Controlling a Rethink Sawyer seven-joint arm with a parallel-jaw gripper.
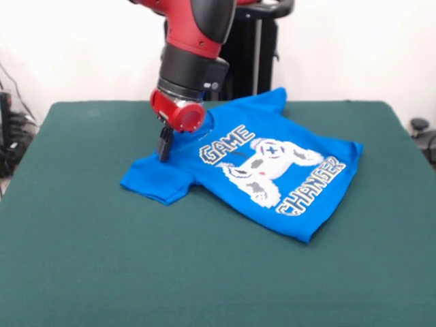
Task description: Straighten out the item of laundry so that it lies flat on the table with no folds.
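Your gripper (164, 148) stands on the shirt (266, 167) by its near-left sleeve, fingers close together, though you cannot tell if they pinch cloth, the shirt spread on the table (102, 259) beneath.

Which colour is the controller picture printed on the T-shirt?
White, with grey and small blue and red details, on the blue T-shirt; the front view shows it.
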